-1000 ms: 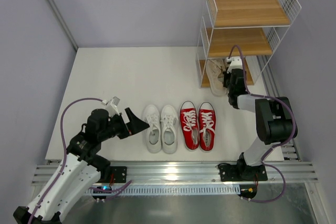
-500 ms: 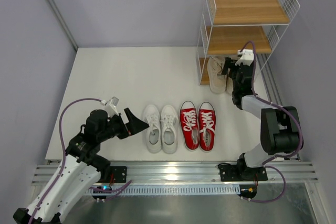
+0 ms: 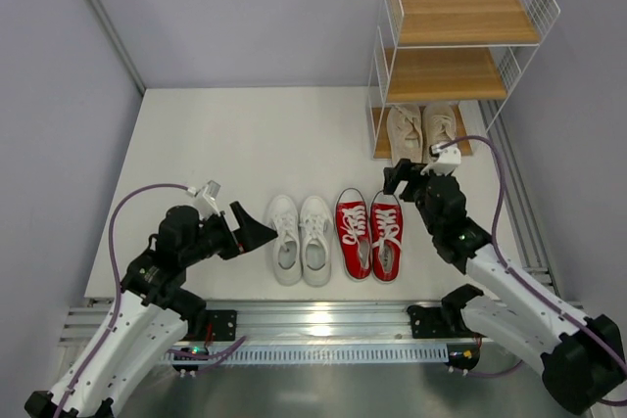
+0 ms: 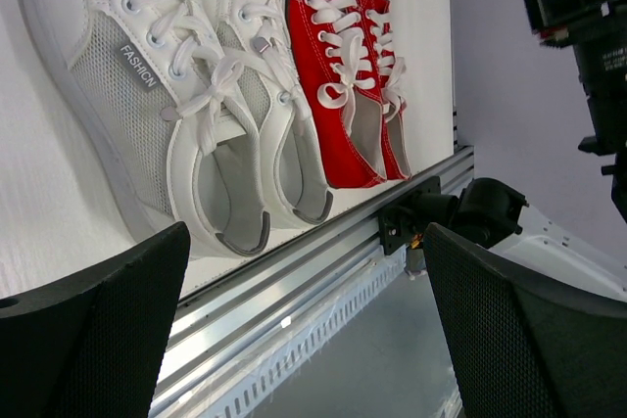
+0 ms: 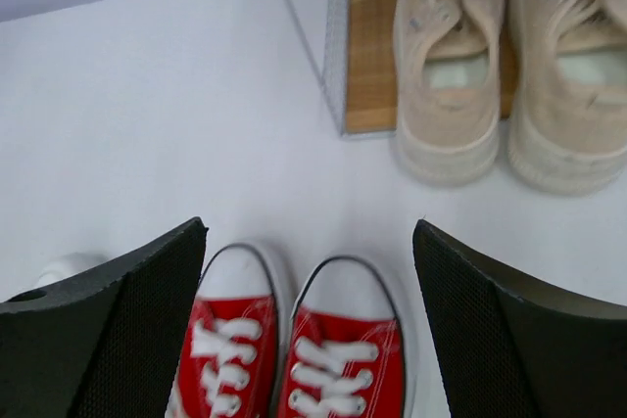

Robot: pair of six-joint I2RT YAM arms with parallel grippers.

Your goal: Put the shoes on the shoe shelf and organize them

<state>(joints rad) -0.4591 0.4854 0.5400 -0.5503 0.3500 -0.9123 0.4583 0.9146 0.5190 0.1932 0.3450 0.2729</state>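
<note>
The shoe shelf (image 3: 460,19) stands at the back right. A beige pair (image 3: 421,131) sits heels-out on its bottom board; in the right wrist view these beige shoes (image 5: 449,66) lie ahead. My right gripper (image 3: 411,181) hangs open and empty over the toes of the red pair (image 3: 370,234), and those red toes (image 5: 348,340) show between its open fingers (image 5: 108,340). The white pair (image 3: 301,239) lies left of the red one. My left gripper (image 3: 253,229) is open beside the white pair's left side; from the left wrist, the white shoes (image 4: 176,95) and red shoes (image 4: 343,75) lie side by side.
The shelf's two upper boards (image 3: 446,75) carry nothing. Its wire mesh side (image 5: 338,46) stands left of the beige shoes. A metal rail (image 3: 323,320) runs along the near table edge. The right arm's base (image 4: 480,212) shows in the left wrist view.
My right gripper has opened, left the second beige shoe on the bottom board, and drawn back toward the red pair. The left arm has stayed still.
</note>
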